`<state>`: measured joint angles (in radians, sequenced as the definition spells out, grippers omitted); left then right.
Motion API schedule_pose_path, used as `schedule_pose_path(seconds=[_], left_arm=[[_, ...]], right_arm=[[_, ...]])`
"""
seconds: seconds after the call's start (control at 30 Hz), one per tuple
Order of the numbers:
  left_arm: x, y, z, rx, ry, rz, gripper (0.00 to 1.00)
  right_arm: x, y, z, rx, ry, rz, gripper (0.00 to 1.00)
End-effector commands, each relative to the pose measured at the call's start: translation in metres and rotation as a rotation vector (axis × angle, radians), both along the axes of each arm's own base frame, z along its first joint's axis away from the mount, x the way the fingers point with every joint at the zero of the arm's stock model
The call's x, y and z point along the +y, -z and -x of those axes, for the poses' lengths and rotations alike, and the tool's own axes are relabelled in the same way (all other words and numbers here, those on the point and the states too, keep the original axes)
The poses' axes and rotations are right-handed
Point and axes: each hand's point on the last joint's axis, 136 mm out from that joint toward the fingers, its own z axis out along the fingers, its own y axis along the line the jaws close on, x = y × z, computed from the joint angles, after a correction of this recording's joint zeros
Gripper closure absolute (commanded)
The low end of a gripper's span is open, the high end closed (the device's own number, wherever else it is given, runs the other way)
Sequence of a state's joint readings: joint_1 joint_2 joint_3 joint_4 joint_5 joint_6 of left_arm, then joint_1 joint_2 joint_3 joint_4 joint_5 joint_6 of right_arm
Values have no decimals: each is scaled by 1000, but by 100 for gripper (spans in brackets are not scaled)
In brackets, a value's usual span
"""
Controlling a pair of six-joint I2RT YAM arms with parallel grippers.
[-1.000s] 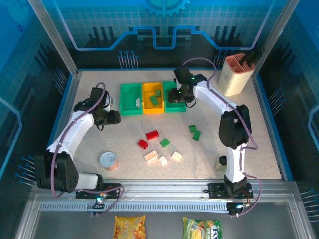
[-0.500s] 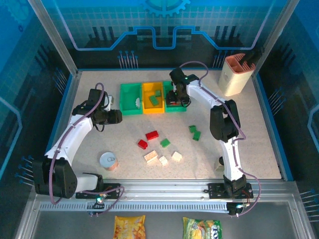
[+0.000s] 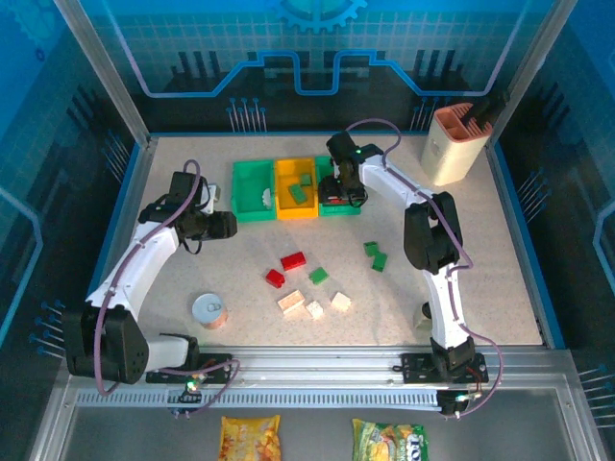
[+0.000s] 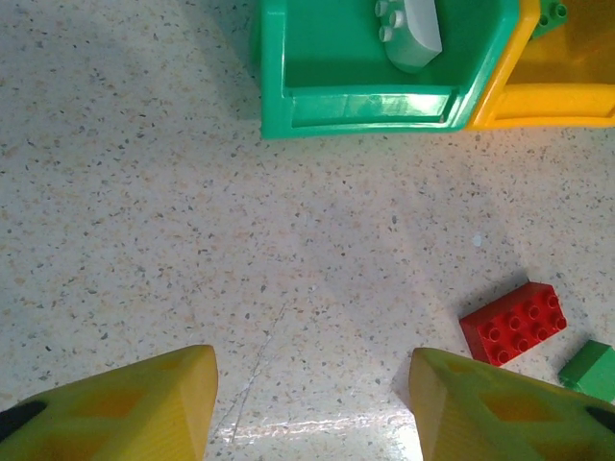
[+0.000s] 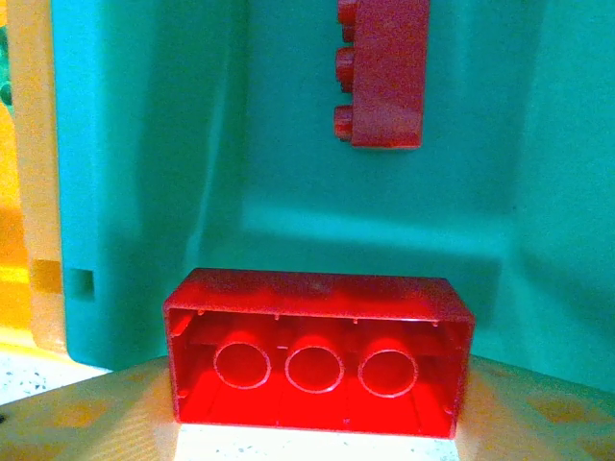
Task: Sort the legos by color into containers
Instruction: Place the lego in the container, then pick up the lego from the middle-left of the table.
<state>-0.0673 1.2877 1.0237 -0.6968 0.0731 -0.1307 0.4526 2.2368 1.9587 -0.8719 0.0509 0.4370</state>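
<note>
The right gripper (image 5: 317,437) hangs over the right green bin (image 5: 144,144), the near red brick (image 5: 317,360) crosswise between its fingers; clamped or freed, I cannot tell. 1 far red brick (image 5: 382,72) lies on the floor beyond. The left gripper (image 4: 312,403) stands spread, empty

Red brick (image 5: 317,351): I see glossy, smooth plastic.
Green bin (image 5: 154,192): smooth plastic, soft sheen.
Table (image 4: 144,192): speckled, stone-like, faintly shiny.
</note>
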Motion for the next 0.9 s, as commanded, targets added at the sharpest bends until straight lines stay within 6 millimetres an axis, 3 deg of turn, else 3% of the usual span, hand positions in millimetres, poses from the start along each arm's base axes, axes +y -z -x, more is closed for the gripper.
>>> schedule_pose_path(seconds=[0.0, 0.3, 0.5, 0.73, 0.87], left_arm=[[-10, 0, -1, 2, 36, 31, 43], [-34, -6, 3, 50, 101, 14, 42], [-66, -11, 7, 100, 142, 4, 42], [-115, 3, 14, 175, 186, 6, 41], [-127, 24, 23, 249, 165, -21, 40]], right_arm=[[-5, -25, 6, -27, 13, 0, 28], [-10, -42, 11, -52, 14, 0, 25], [-14, -60, 22, -81, 7, -14, 25], [-29, -69, 44, -98, 10, -10, 25], [-40, -66, 57, -91, 17, -3, 25]])
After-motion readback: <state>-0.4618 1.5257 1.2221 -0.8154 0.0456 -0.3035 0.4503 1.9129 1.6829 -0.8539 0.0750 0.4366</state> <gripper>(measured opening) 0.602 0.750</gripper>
